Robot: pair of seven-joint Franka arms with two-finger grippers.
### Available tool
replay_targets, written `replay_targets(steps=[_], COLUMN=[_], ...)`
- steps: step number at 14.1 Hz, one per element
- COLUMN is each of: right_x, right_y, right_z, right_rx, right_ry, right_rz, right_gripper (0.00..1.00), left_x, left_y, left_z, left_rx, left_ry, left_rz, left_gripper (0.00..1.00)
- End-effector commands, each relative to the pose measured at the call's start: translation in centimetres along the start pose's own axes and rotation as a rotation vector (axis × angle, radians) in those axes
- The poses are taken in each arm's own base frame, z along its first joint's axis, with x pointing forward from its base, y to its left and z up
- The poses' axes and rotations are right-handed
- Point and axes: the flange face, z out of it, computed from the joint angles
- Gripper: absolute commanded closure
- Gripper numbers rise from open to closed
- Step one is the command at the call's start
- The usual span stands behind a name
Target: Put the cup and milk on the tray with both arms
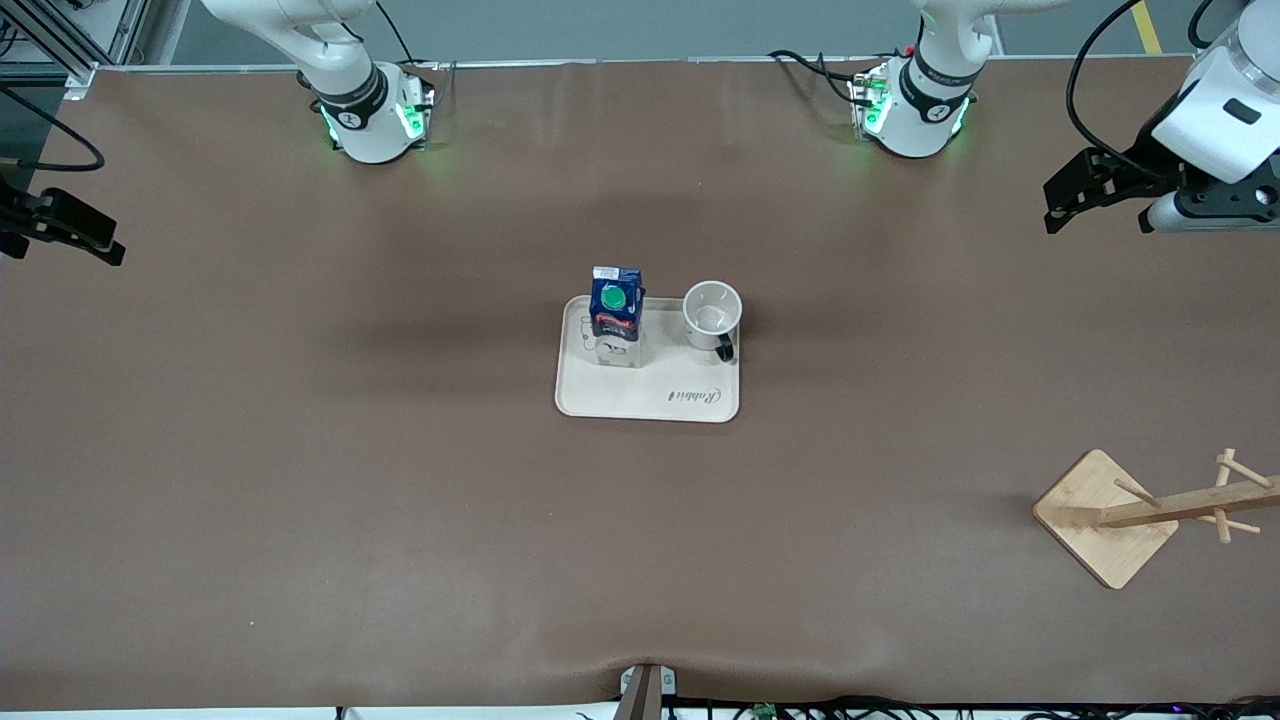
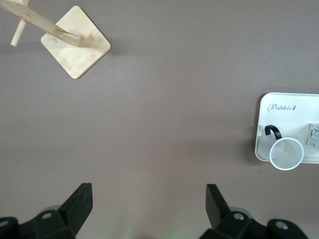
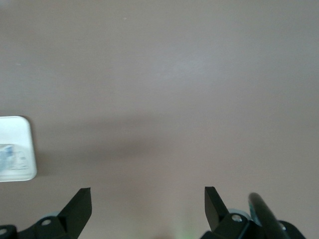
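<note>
**A:** Where do we stand with the job?

**B:** As far as we can see, both things are already where they belong. The milk stands upright on the tray, toward the right arm's end of it, and the cup sits upright beside it, toward the left arm's end, its handle turned toward the front camera. The two are near each other but not touching. The part of the tray nearer the camera, where the word "Rabbit" is written, is bare.

**A:** And our hands?

**B:** The left hand hangs in the air over the desk at the left arm's end, well apart from the tray. From its wrist view we see both fingers spread wide with nothing between them, only bare desk, with the cup and a corner of the tray off to one side. The right hand is out at the right arm's end of the desk, also up in the air; its wrist view shows the fingers just as wide apart and empty, with only an edge of the tray in sight.

**A:** So what is left for us?

**B:** We judge nothing, really. Both arms look pulled clear. The wooden rack stands upright on its base near the left arm's end, but it is no part of our task.
</note>
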Motion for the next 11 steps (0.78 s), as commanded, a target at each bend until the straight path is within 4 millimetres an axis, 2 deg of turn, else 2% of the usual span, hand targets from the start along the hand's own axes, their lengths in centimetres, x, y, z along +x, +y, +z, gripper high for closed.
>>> replay_targets(steps=[1,11], right_x=[-0.36,-0.38], right_y=[1.55,1.27], right_z=[0.62,0.89], right_rx=[0.059,0.046], right_ry=[-0.017,-0.032], right_rz=[-0.007,-0.018], right_gripper=[0.0,0.0], left_x=[0.57,0.33], left_y=[-0.08,-0.62], left_z=[-0.68,-0.64], left_rx=[-0.02,-0.016], left_ry=[0.01,-0.015], left_rz=[-0.004,-0.01], left_gripper=[0.0,0.0])
